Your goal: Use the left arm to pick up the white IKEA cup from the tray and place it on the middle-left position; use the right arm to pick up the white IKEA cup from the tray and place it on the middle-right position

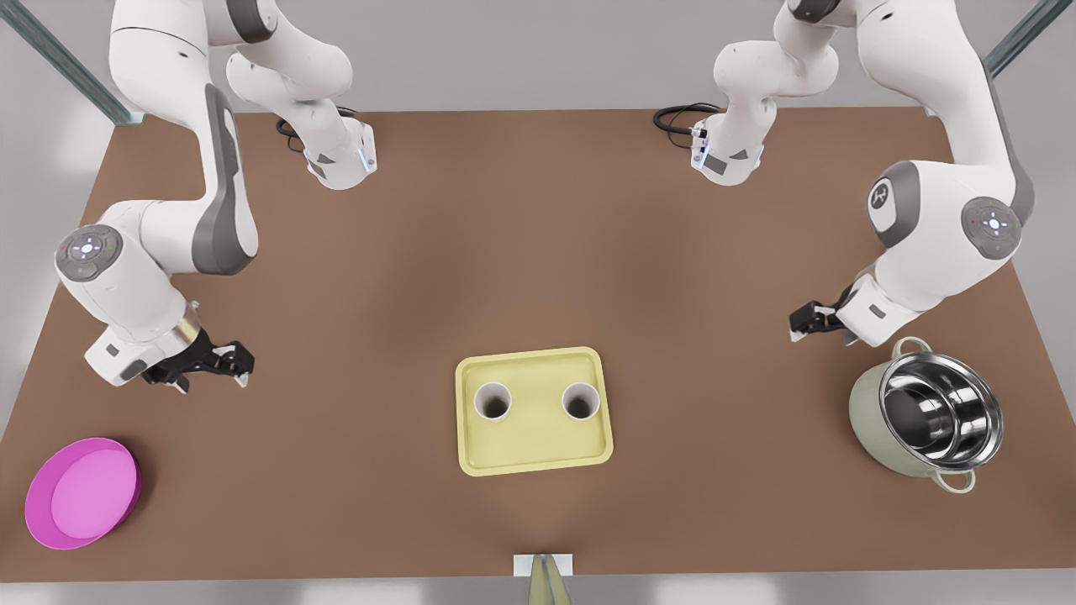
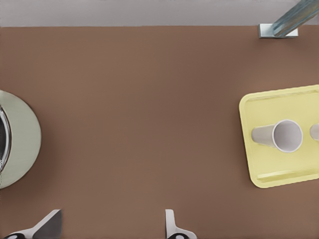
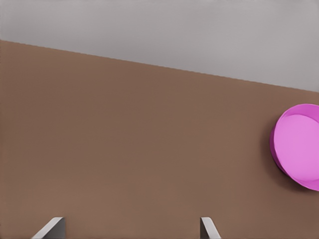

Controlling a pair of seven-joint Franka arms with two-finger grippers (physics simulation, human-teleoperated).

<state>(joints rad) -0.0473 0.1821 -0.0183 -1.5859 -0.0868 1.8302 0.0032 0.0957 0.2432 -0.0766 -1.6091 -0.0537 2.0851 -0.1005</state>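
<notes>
Nearest, at the front view's left corner of the brown desk (image 1: 538, 252): a round pink dish (image 1: 80, 496). Lying flat, nothing in it. Seen too from the right wrist view (image 3: 299, 147).

At the front view's right, about as near: a shiny pot (image 1: 866, 420) with a pale green wall and two small handles. Open on top, standing upright. Seen at the edge of the left wrist view (image 2: 20, 142).

Between them, in the middle of the desk and well apart from both: the yellow tray (image 1: 530, 460), flat on the desk. Also in the left wrist view (image 2: 279, 102). Two white cups inside, standing up, mouths up, side by side but not touching. First cup (image 1: 493, 402) toward the front view's left. Second cup (image 1: 580, 402) toward the front view's right. In the left wrist view, second cup (image 2: 284, 135) closer, first cup (image 2: 315, 132) cut off at the edge.

A bit farther back, at the front view's left: the right end effector (image 1: 242, 366), above the desk, past the dish. Fingers wide apart (image 3: 130, 228), holding nothing. Well apart from the tray.

At the front view's right: the left end effector (image 1: 803, 323), just past the pot, pointing toward the middle. Fingers wide apart too (image 2: 112, 226), holding nothing. Well apart from the tray.

Farthest back: the two white arm bases at the far edge of the desk.
</notes>
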